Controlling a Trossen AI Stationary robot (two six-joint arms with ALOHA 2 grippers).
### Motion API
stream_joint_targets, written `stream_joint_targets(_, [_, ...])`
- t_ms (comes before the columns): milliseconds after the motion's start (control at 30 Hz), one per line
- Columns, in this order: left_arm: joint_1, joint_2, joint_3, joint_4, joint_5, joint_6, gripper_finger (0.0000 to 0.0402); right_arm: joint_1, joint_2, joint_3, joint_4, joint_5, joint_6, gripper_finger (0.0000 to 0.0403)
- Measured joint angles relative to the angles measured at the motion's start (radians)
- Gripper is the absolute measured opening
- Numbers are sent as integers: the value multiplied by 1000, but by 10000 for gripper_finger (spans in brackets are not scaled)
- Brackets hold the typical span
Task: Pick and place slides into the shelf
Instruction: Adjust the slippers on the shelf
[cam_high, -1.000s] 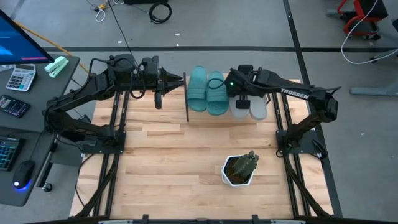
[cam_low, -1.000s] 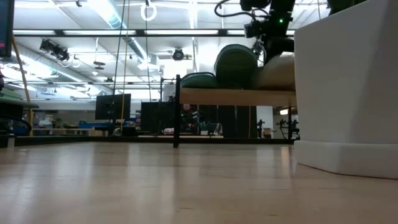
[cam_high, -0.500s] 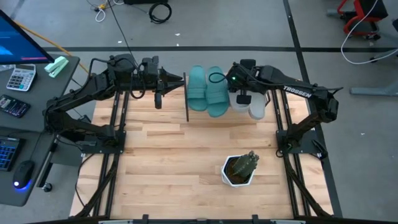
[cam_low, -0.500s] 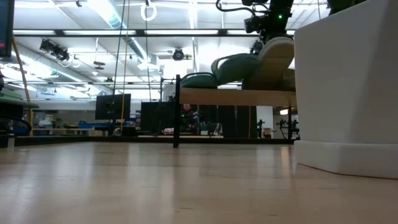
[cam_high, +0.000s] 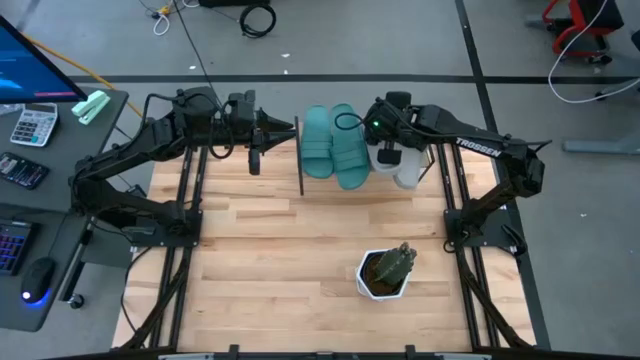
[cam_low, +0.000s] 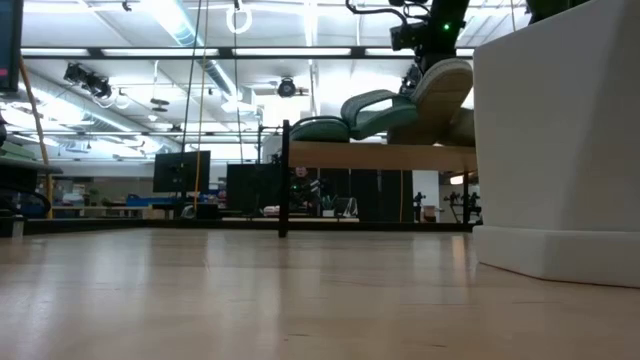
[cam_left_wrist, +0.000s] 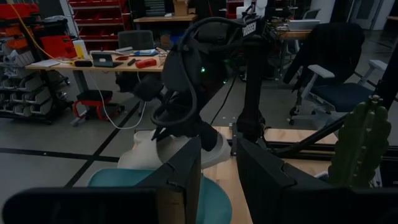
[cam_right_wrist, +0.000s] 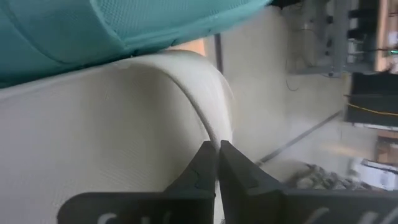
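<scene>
The shelf (cam_high: 302, 160) stands at the table's far edge; in the low view its plank (cam_low: 380, 155) carries all the slides. Two teal slides (cam_high: 318, 140) (cam_high: 350, 148) lie on its left half, the second one tilted (cam_low: 378, 108). Two grey slides (cam_high: 408, 165) lie on its right half. My right gripper (cam_high: 383, 140) is over them, shut on the inner grey slide (cam_low: 445, 85). My left gripper (cam_high: 285, 128) waits level by the shelf's left end, with a narrow gap between its fingers (cam_left_wrist: 217, 168). Whether it touches the shelf does not show. My right gripper (cam_right_wrist: 217, 149) pinches the curved edge of the grey slide's strap (cam_right_wrist: 208, 130) between its fingertips. It comes slanting down from the table's right side. The slide is tilted, its raised side (cam_low: 450, 72) up beside the teal slide (cam_right_wrist: 124, 31) and its lower side toward the plank.
A white pot with a cactus (cam_high: 385, 270) stands on the table's near right part; it fills the right of the low view (cam_low: 560, 140). Black arm frames run along both table sides. The wooden tabletop (cam_high: 280, 250) lies between the shelf and the pot.
My right gripper has moved a little toward the table's far edge and up, with the grey slide in its fingers. The grey slide has tipped up on its side. The teal slide beside it has been pushed left and now leans lower against it.
</scene>
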Motion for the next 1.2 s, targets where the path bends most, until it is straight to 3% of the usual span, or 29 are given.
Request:
stream_joint_targets(133, [0, 0, 0, 0, 0, 0, 107, -14, 2, -6, -43, -113, 37, 4])
stream_joint_targets(433, [0, 0, 0, -8, 0, 0, 107, -10, 5, -31, 7, 4, 61, 4])
stream_joint_targets(633, [0, 0, 0, -25, 0, 0, 107, -10, 1, -32, 65, 13, 65, 4])
stream_joint_targets(767, [0, 0, 0, -25, 0, 1, 107, -21, 1, -32, 71, -91, 22, 4])
stream_joint_targets(900, [0, 0, 0, -25, 0, 2, 107, -8, -1, -32, 133, 6, 19, 4])
stream_joint_targets(1200, [0, 0, 0, -26, 0, 1, 107, -19, -7, -32, 165, 6, 0, 4])
